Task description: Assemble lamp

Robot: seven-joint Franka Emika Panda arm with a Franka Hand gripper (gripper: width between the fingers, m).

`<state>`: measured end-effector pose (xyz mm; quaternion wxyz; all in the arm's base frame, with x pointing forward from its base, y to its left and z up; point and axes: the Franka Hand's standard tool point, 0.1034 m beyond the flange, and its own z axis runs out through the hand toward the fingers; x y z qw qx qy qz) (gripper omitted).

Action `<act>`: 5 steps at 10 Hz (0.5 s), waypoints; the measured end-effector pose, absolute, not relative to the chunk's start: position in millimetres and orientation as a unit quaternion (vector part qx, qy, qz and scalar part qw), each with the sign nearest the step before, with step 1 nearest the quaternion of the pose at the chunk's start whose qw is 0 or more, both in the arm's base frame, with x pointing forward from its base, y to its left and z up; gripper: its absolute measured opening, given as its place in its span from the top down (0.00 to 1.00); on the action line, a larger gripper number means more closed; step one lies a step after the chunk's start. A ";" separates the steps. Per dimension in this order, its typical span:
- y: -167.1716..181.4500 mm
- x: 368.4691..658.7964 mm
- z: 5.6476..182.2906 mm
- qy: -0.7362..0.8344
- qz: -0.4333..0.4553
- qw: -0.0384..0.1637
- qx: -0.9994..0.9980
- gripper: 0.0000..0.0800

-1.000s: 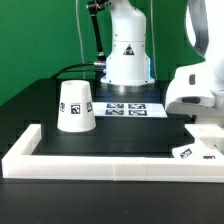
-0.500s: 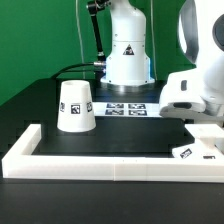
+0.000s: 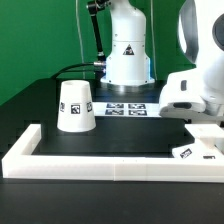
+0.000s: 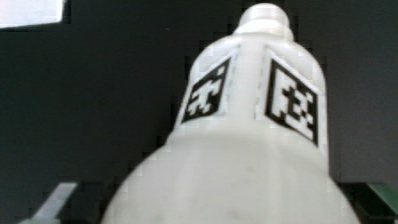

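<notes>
- No word or brand can be read. The bulb (image 4: 249, 110) carries two black-and-white square tags on neighbouring faces, and the shade (image 3: 76, 105) shows three around the middle of its wall.
- The robot's pedestal (image 3: 128, 50) bears a small triangular warning sticker, too small to read.
- The marker board (image 3: 133, 108) lies flat before the pedestal, showing only tag patterns.
- The wrist view shows the bulb close up between the fingers (image 4: 59, 200) of the gripper (image 4: 214, 198). I cannot tell whether they clamp it or stand just off it.
- The shade stands wide end down on the black table (image 3: 40, 100), at the exterior view's left.
- The lamp base (image 3: 193, 150) lies at the right beside the white rail (image 3: 100, 160), under the arm.
- Compared with a second ago, the arm's upper link fills more of the top right corner and the wrist sits slightly further left. The shade has not moved.
</notes>
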<state>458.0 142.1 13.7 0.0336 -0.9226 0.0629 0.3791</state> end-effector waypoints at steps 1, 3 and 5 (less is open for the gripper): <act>139.7 461.6 20.9 0.053 0.373 0.040 -0.925 0.28; 131.6 474.3 52.1 0.038 0.355 0.053 -0.933 0.28; 118.2 485.5 86.4 0.021 0.345 0.067 -0.936 0.28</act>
